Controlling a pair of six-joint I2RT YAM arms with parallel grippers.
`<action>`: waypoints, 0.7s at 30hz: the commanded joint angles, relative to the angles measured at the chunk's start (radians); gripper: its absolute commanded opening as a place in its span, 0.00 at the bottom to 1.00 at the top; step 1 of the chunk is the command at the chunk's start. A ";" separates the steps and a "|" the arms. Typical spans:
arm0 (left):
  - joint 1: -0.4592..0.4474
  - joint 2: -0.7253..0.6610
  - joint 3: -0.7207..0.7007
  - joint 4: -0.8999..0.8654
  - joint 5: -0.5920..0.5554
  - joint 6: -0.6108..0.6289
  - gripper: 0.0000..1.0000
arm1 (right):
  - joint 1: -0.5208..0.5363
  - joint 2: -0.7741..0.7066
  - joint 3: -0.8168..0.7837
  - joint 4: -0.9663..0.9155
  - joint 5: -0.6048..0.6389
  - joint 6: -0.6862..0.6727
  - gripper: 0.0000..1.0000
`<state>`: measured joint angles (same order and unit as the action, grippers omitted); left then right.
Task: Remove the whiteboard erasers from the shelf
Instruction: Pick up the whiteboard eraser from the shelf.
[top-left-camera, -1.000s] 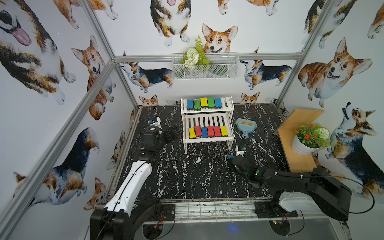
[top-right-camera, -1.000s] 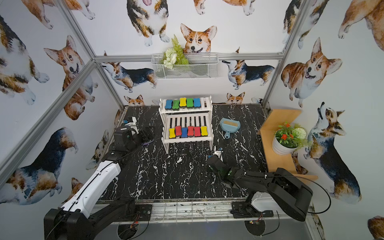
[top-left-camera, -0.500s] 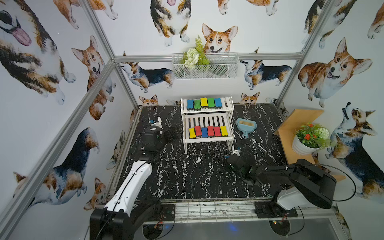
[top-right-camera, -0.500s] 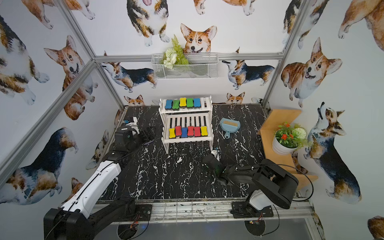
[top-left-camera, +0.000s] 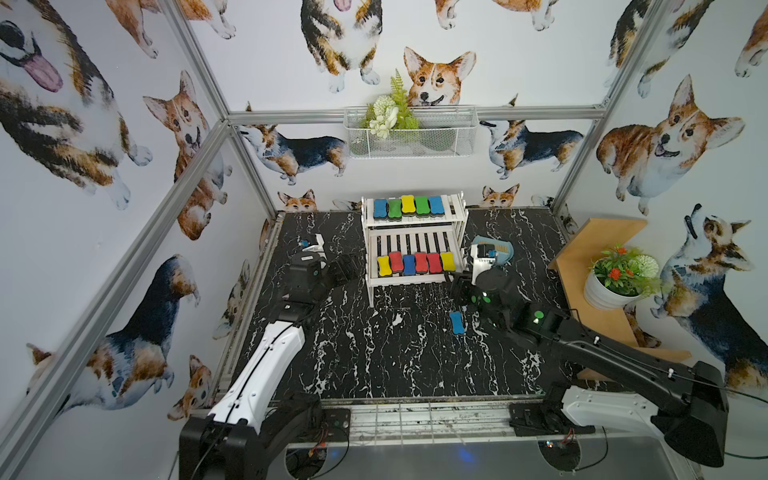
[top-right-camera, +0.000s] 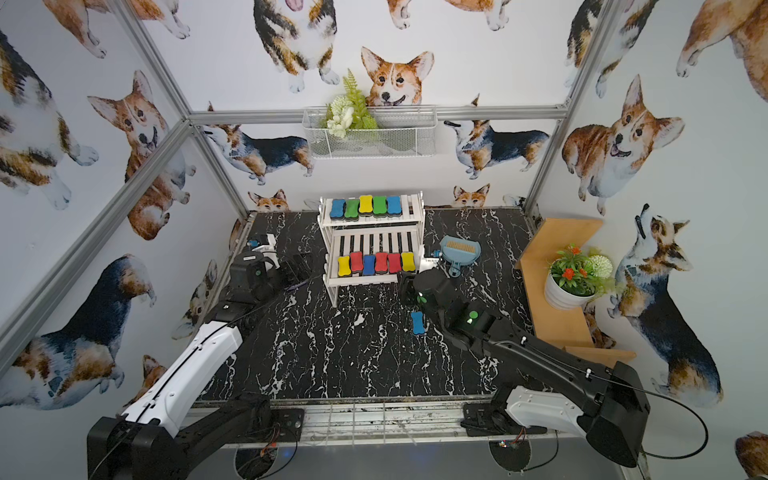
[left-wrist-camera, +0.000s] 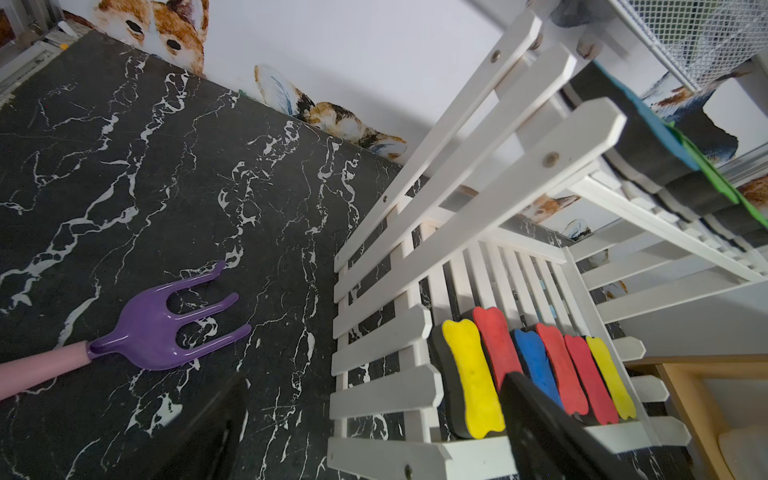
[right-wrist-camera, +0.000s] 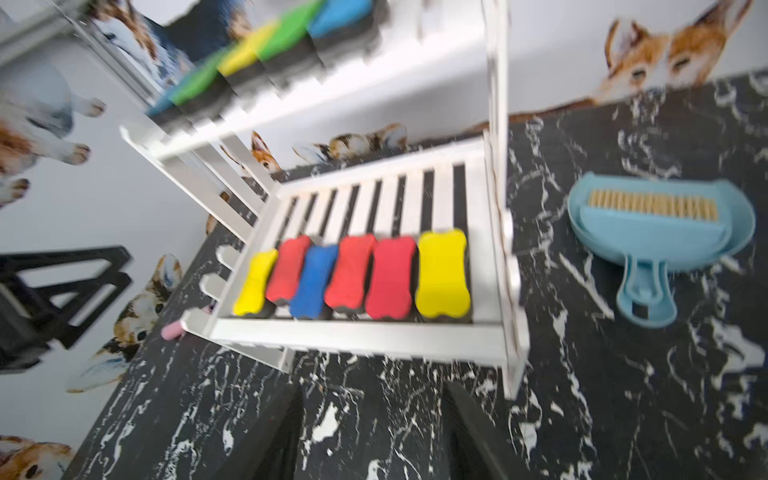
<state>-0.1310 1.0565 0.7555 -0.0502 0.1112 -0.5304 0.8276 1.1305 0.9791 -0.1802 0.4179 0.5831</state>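
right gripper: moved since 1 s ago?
Yes. The right gripper has moved toward the white slatted two-tier shelf, away from the blue bone-shaped eraser now lying on the black marble tabletop.

Both top views look steeply down from high at the front, over the whole table (top-left-camera: 374, 365), toward the back wall (top-left-camera: 415, 176). The left wrist view sits low, close beside the shelf (left-wrist-camera: 478, 203); the blurred right wrist view faces its front. All four share the shelf.
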 joint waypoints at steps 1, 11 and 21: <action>-0.001 0.000 0.010 0.000 0.003 0.011 0.99 | -0.039 0.097 0.201 -0.179 -0.046 -0.142 0.57; -0.008 -0.013 0.011 -0.009 -0.010 0.022 0.99 | -0.230 0.454 0.716 -0.267 -0.202 -0.225 0.51; -0.009 -0.018 0.013 -0.010 -0.010 0.023 0.99 | -0.303 0.650 0.932 -0.335 -0.285 -0.225 0.44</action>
<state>-0.1390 1.0439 0.7582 -0.0662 0.1081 -0.5190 0.5297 1.7504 1.8744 -0.4679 0.1596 0.3756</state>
